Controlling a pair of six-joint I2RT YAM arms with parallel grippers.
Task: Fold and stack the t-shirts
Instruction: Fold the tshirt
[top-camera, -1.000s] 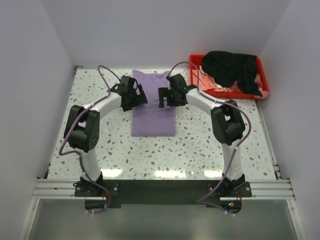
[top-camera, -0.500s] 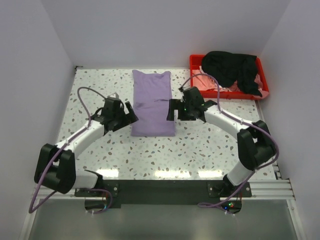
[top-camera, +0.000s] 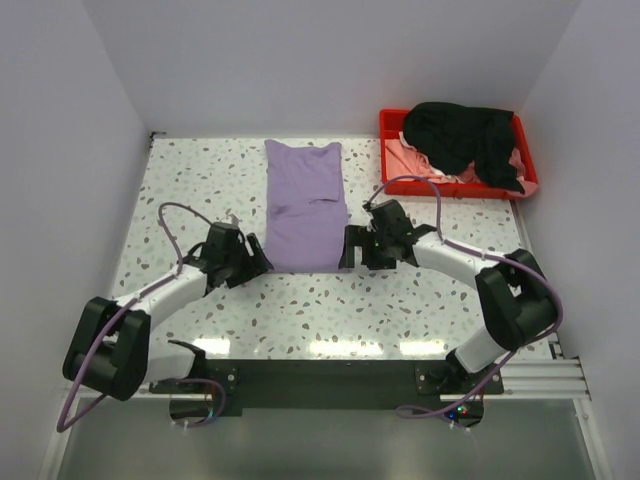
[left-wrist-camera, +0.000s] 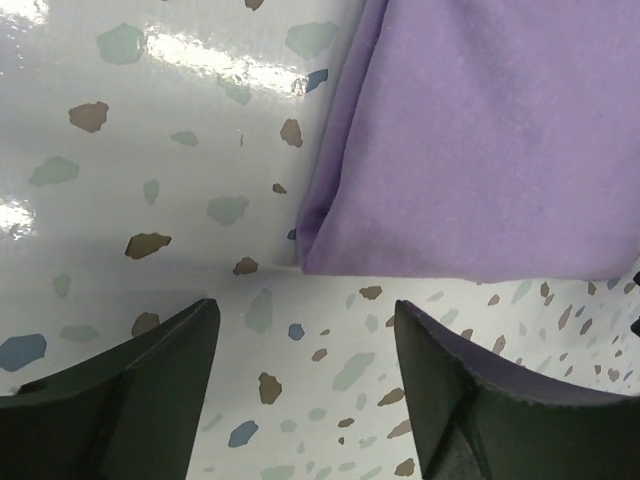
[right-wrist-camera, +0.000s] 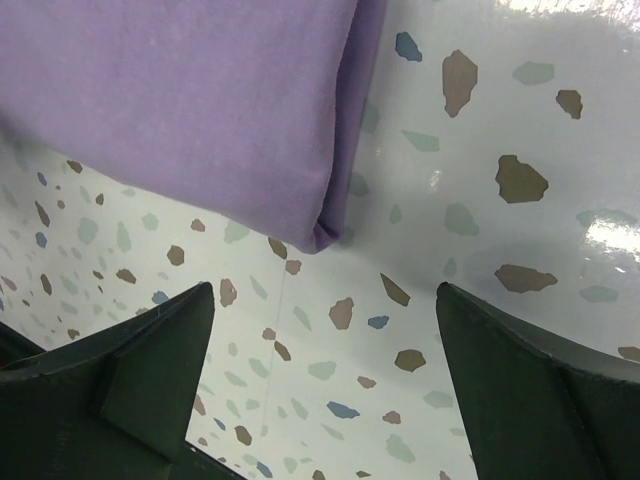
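Note:
The lavender t-shirt (top-camera: 306, 205) lies folded into a long strip at the table's middle. Its near left corner shows in the left wrist view (left-wrist-camera: 480, 140), its near right corner in the right wrist view (right-wrist-camera: 190, 110). My left gripper (top-camera: 258, 262) is open and empty, low over the table just outside the near left corner (left-wrist-camera: 305, 330). My right gripper (top-camera: 350, 250) is open and empty, low beside the near right corner (right-wrist-camera: 325, 320). The black t-shirt (top-camera: 465, 138) lies heaped on the pale pink t-shirt (top-camera: 412, 160) in the red tray (top-camera: 528, 180).
The red tray stands at the back right corner. White walls close in the speckled table (top-camera: 200, 190) on the left, back and right. A purple cable loops above each forearm.
Both arms have drawn back from the shirt's middle to its near corners. The shirt has not moved.

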